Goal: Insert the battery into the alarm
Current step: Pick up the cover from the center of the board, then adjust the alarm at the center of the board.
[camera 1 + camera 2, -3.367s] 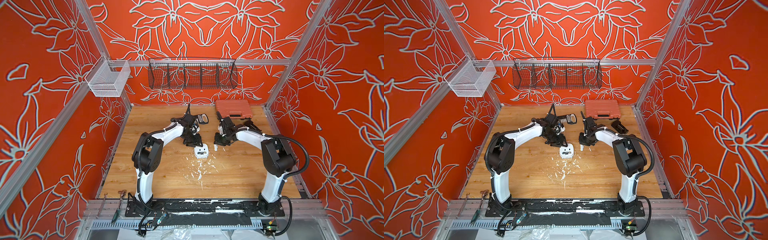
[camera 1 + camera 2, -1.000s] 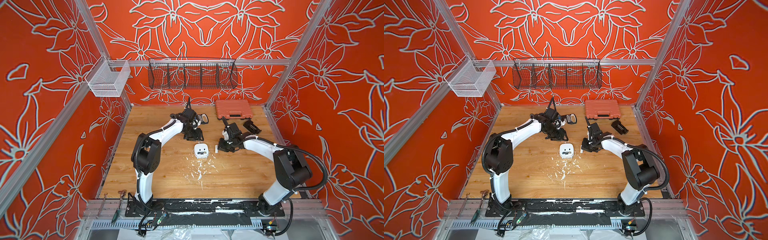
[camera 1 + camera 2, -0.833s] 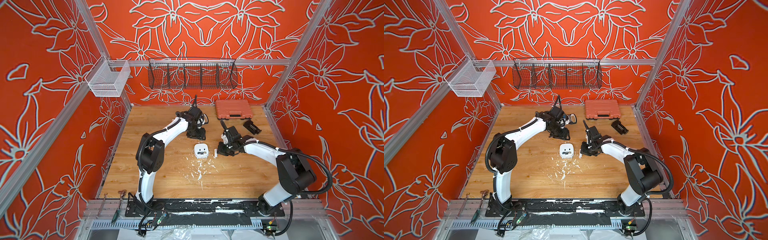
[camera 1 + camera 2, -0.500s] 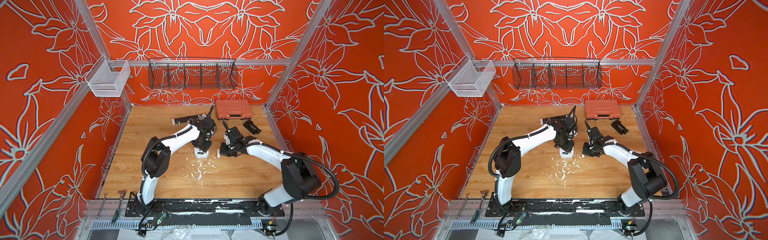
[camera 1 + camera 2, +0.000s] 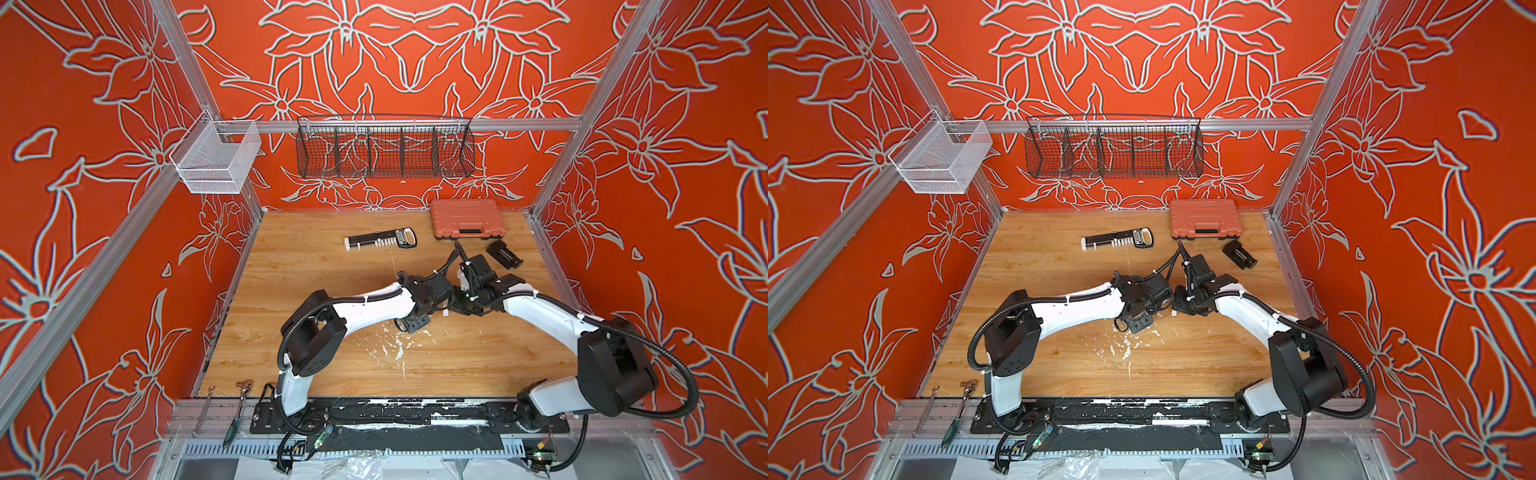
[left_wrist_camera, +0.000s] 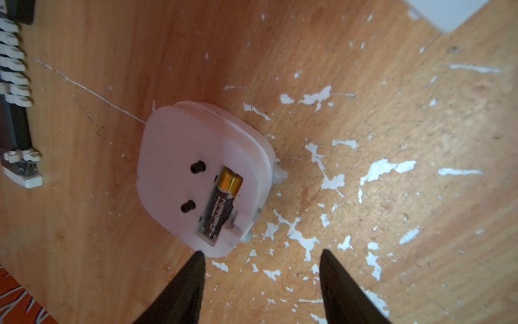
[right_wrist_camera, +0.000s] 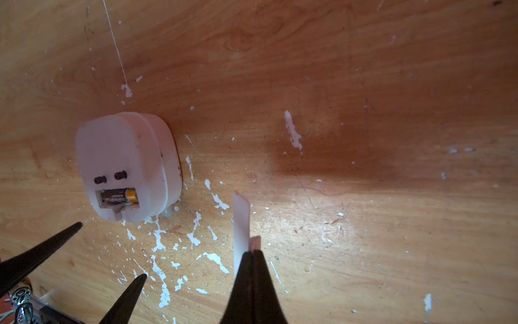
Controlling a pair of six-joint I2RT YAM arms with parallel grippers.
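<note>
In recess of alarm (image 6: 196,157), back-up on table (image 6: 392,140), battery (image 6: 221,202) lies seated, long axis along footed edge, crosswise to right hand (image 7: 252,252), pinched on white flap (image 7: 241,221), prob. cover, near. Nearer: left hand (image 6: 260,252), tips apart, empty, just beside alarm.

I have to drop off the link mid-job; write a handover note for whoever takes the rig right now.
Left gripper: jaws open, empty, hovering beside the alarm.
Right gripper: jaws shut on a thin white plastic piece, probably the compartment cover, apart from the alarm.
The alarm lies back-up on the table; the battery sits in its recess.
Done: battery in. Left: likely fitting the cover, if that piece is it.
</note>
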